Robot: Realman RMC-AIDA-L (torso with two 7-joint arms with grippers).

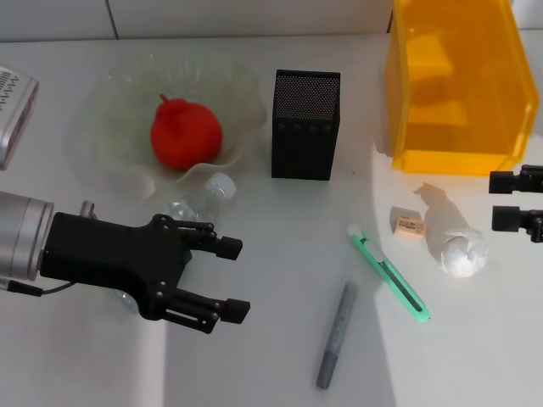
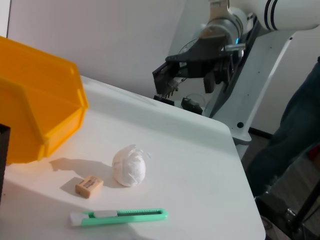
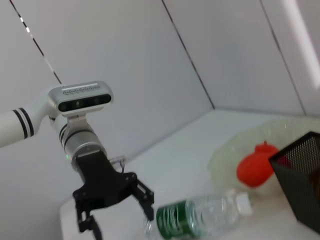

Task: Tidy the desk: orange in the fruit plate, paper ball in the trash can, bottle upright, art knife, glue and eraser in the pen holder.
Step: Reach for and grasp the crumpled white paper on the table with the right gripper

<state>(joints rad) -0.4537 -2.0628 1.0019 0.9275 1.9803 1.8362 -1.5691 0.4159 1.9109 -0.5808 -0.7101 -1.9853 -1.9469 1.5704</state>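
Note:
The red-orange orange (image 1: pixel 185 131) lies in the pale-green fruit plate (image 1: pixel 110 93). The clear bottle (image 1: pixel 208 195) lies on its side in front of the plate, its body partly hidden under my left gripper (image 1: pixel 235 279), which is open above it. The black mesh pen holder (image 1: pixel 305 123) stands mid-table and the yellow trash can (image 1: pixel 458 85) at the back right. The eraser (image 1: pixel 409 226), the white paper ball (image 1: pixel 462 253), the green art knife (image 1: pixel 389 273) and the grey glue stick (image 1: pixel 337 335) lie on the table. My right gripper (image 1: pixel 509 199) is open at the right edge, just right of the paper ball.
A grey-white device (image 1: pixel 13 106) sits at the left edge. In the right wrist view the bottle (image 3: pixel 200 217) lies between the left gripper (image 3: pixel 115 215) and the pen holder (image 3: pixel 300 175). A person's leg (image 2: pixel 295 130) shows beyond the table.

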